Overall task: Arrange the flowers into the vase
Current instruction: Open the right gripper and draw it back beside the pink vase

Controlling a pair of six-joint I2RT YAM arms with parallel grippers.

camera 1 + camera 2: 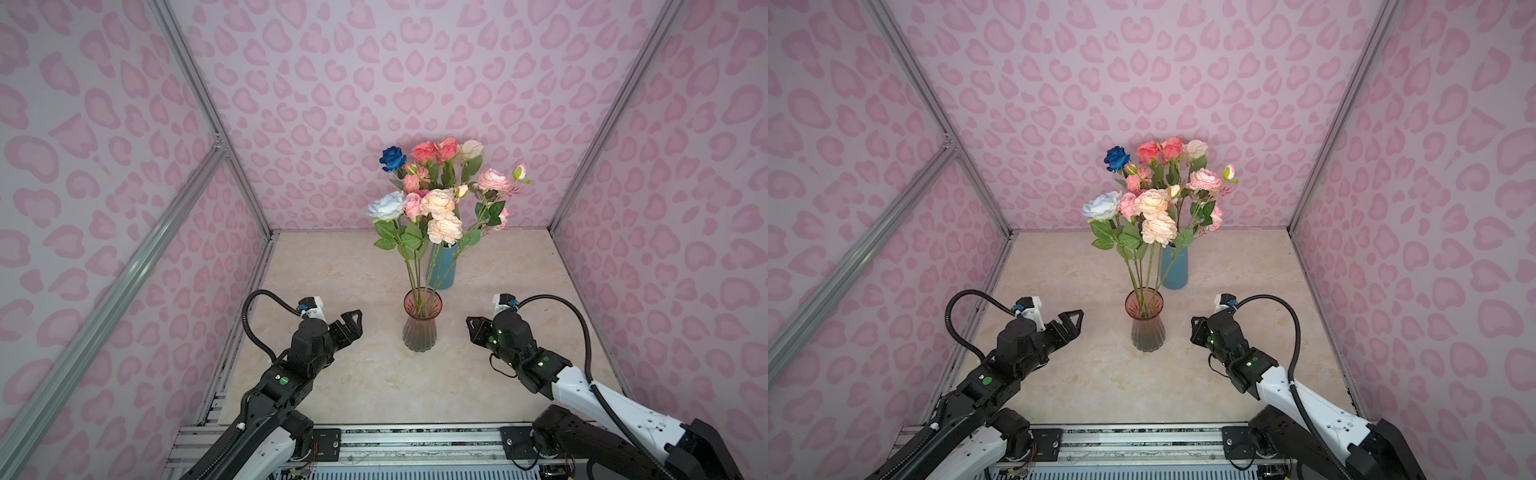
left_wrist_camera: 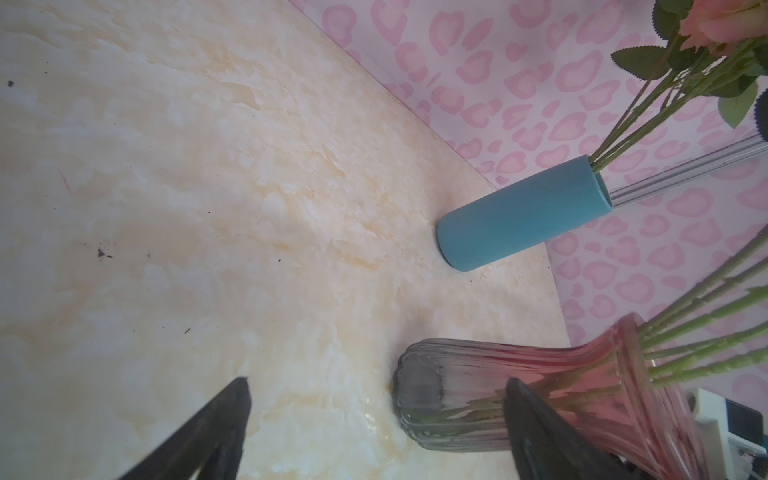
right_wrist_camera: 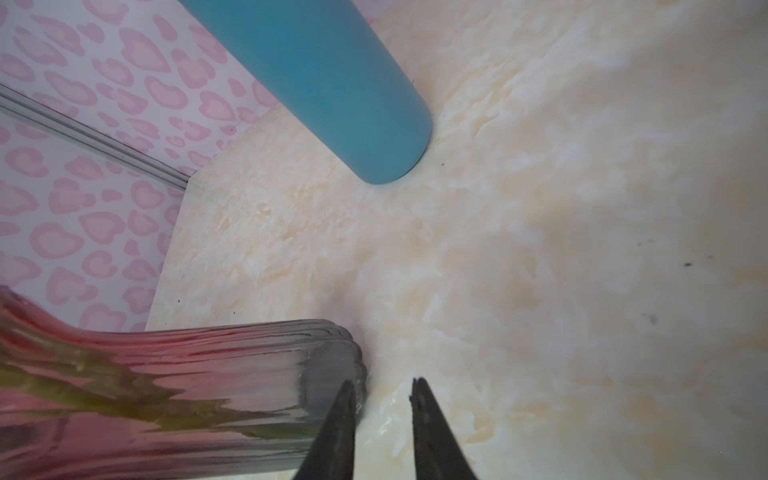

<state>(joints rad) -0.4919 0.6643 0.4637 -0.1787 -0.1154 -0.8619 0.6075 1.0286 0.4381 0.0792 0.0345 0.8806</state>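
A ribbed glass vase, pink at the top and grey at the base, stands mid-table and holds several green stems. Above it spread the flowers: a pale blue rose, a pink one and peach blooms. My left gripper hovers left of the vase, jaws wide open and empty; in the left wrist view the left gripper faces the vase base. My right gripper hangs right of the vase. In the right wrist view the right gripper shows a narrow gap with nothing in it, beside the vase base.
A blue cylindrical vase stands just behind the glass one, with a deep blue rose, coral roses, a cream rose and a pink bloom. Pink patterned walls close three sides. A metal rail runs along the front.
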